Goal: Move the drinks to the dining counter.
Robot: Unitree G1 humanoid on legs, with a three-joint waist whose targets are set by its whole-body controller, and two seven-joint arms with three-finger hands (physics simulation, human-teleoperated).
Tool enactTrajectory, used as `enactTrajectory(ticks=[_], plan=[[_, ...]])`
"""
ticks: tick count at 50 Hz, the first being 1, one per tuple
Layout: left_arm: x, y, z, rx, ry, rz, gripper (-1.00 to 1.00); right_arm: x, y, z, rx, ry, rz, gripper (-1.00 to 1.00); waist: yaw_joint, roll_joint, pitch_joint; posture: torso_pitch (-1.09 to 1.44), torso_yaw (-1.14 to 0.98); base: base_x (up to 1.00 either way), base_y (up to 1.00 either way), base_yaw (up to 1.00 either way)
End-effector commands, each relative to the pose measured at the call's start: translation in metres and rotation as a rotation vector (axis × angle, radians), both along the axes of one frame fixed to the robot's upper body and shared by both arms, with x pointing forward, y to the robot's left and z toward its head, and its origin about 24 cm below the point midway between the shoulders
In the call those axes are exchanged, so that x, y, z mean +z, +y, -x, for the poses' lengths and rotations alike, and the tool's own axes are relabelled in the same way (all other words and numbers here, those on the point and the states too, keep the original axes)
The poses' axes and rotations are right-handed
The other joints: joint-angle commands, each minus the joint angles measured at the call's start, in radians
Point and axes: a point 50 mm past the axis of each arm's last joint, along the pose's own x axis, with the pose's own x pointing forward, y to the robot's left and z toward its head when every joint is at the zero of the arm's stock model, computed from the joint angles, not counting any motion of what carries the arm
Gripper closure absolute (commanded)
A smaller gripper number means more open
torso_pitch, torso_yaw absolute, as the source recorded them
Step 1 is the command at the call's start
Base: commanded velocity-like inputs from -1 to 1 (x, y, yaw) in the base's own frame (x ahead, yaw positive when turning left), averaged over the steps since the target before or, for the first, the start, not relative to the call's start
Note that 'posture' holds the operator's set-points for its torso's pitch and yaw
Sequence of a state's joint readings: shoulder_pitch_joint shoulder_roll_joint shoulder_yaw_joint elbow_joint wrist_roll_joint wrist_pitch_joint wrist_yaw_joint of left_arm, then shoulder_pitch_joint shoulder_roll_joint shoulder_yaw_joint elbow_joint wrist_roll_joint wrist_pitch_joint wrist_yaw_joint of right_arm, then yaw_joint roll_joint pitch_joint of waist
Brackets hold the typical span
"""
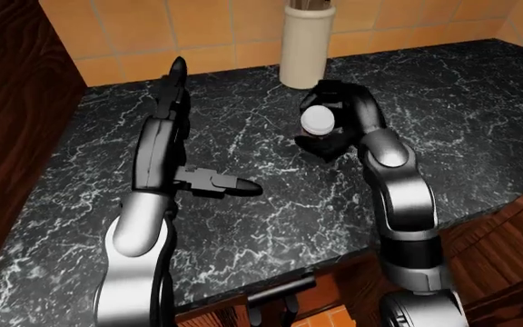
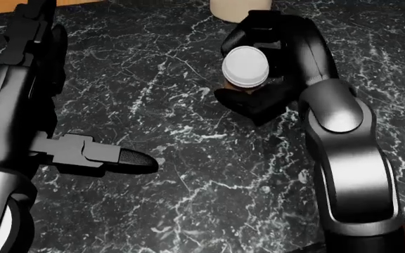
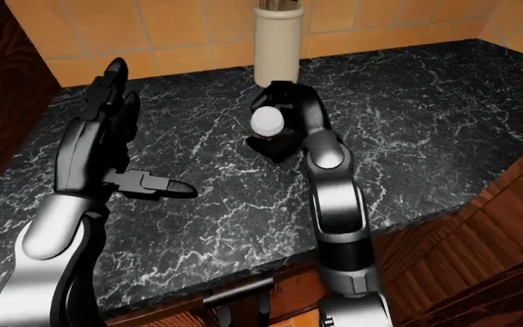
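Coffee cup [image 2: 245, 66], white-lidded: brown body largely hidden by the lid and by the right hand [image 2: 258, 66], whose black fingers are wrapped round it over the black marble counter [image 2: 188, 200]. The cup's long axis is tipped, lid turned toward the camera, just near of the cream canister [image 1: 308, 42], itself cut off at the top edge. Left hand [image 1: 172, 88]: fingers spread apart, nothing held, well to the left.

I see a glossy black marble bench [image 1: 271, 204], matt white plastic cup lid [image 2: 245, 66], and smooth orange wall tiles [image 1: 153, 27].
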State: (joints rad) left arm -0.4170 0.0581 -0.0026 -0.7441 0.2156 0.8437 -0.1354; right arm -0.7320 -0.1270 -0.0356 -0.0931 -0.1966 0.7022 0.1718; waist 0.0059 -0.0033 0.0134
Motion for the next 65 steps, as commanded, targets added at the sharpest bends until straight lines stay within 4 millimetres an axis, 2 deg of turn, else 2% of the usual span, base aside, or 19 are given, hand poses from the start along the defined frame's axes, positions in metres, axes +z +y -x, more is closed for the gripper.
enactTrajectory(ticks=[1, 24, 27, 29, 30, 31, 33, 34, 38, 41, 49, 52, 53, 54, 56, 58, 61, 64, 65], plan=[[0.012, -0.002, 0.005, -0.007, -0.079, -0.001, -1.0, 0.023, 0.001, 0.005, 0.017, -0.115, -0.013, 1.0, -0.002, 0.004, -0.053, 0.0, 0.0, -0.81, 0.0, 0.0], [0.013, -0.004, 0.005, -0.009, -0.081, 0.001, -1.0, 0.026, 0.008, 0.008, 0.046, -0.148, -0.041, 1.0, -0.008, 0.051, -0.026, 0.0, 0.0, -0.82, 0.0, 0.0], [0.012, -0.004, 0.005, -0.008, -0.081, 0.0, -1.0, 0.024, 0.007, 0.007, 0.048, -0.15, -0.047, 1.0, -0.001, 0.015, -0.005, 0.0, 0.0, -0.59, 0.0, 0.0], [0.012, -0.004, 0.006, -0.009, -0.082, 0.003, -1.0, 0.025, 0.009, 0.007, 0.05, -0.149, -0.046, 1.0, -0.001, -0.068, 0.0, 0.0, 0.0, -0.23, 0.0, 0.0], [0.012, -0.005, 0.005, -0.011, -0.082, 0.003, -1.0, 0.024, 0.009, 0.007, 0.052, -0.149, -0.045, 1.0, -0.016, -0.063, 0.049, 0.0, 0.0, 0.0, 0.0, 0.0], [0.012, -0.005, 0.004, -0.012, -0.082, 0.003, -1.0, 0.025, 0.009, 0.007, 0.052, -0.149, -0.045, 1.0, -0.025, -0.053, 0.051, 0.0, 0.0, 0.0, 0.0, 0.0], [0.011, -0.005, 0.004, -0.011, -0.081, 0.001, -1.0, 0.025, 0.009, 0.008, 0.052, -0.15, -0.043, 1.0, 0.008, -0.09, -0.02, 0.0, 0.0, 0.0, 0.0, 0.0], [0.011, -0.004, 0.004, -0.009, -0.08, 0.001, -1.0, 0.024, 0.009, 0.008, 0.054, -0.149, -0.04, 1.0, 0.023, -0.091, -0.01, 0.0, 0.0, -0.04, 0.0, 0.0], [0.011, -0.005, 0.005, -0.009, -0.081, 0.001, -1.0, 0.023, 0.01, 0.009, 0.057, -0.151, -0.04, 1.0, 0.024, -0.058, -0.047, 0.0, 0.0, -0.71, 0.0, 0.0], [0.012, -0.004, 0.005, -0.008, -0.082, 0.003, -1.0, 0.024, 0.01, 0.01, 0.058, -0.155, -0.032, 1.0, 0.019, -0.03, -0.034, 0.0, 0.0, -0.83, 0.05, 0.0], [0.011, -0.003, 0.005, -0.005, -0.081, 0.002, -1.0, 0.024, 0.012, 0.012, 0.062, -0.154, -0.029, 1.0, -0.022, -0.037, 0.004, 0.0, 0.0, -0.85, 0.37, 0.0], [0.011, -0.003, 0.005, -0.005, -0.081, 0.002, -1.0, 0.023, 0.011, 0.012, 0.062, -0.155, -0.028, 1.0, -0.033, 0.032, 0.011, 0.0, 0.0, -0.86, 0.45, 0.0], [0.011, -0.003, 0.005, -0.005, -0.081, 0.002, -1.0, 0.023, 0.012, 0.012, 0.063, -0.155, -0.026, 1.0, -0.024, 0.095, -0.009, 0.0, 0.0, -0.91, 0.45, 0.0], [0.011, -0.003, 0.005, -0.005, -0.081, 0.002, -1.0, 0.023, 0.012, 0.012, 0.064, -0.155, -0.027, 1.0, 0.0, 0.025, 0.031, 0.0, 0.0, -0.91, 0.45, 0.0], [0.009, -0.003, 0.004, -0.004, -0.08, 0.001, -1.0, 0.021, 0.013, 0.013, 0.067, -0.156, -0.024, 1.0, -0.014, 0.059, -0.045, 0.0, 0.0, -0.91, 0.48, 0.0], [0.009, -0.002, 0.004, -0.004, -0.08, 0.003, -1.0, 0.021, 0.013, 0.014, 0.069, -0.156, -0.028, 1.0, -0.017, 0.059, -0.045, 0.0, 0.0, -0.7, 0.59, 0.0], [0.009, -0.002, 0.004, -0.003, -0.08, 0.002, -1.0, 0.019, 0.012, 0.014, 0.059, -0.159, -0.026, 1.0, -0.039, -0.025, 0.059, 0.0, 0.0, -0.03, 0.95, 0.0], [0.01, -0.002, 0.004, -0.003, -0.08, 0.003, -1.0, 0.02, 0.011, 0.015, 0.059, -0.163, -0.033, 1.0, 0.01, -0.097, -0.014, 0.0, 0.0, 0.0, 0.0, 1.0], [0.01, -0.002, 0.004, -0.002, -0.081, 0.003, -1.0, 0.02, 0.012, 0.015, 0.061, -0.163, -0.031, 1.0, 0.005, -0.032, 0.043, 0.0, 0.0, 0.0, 0.0, 1.0]])
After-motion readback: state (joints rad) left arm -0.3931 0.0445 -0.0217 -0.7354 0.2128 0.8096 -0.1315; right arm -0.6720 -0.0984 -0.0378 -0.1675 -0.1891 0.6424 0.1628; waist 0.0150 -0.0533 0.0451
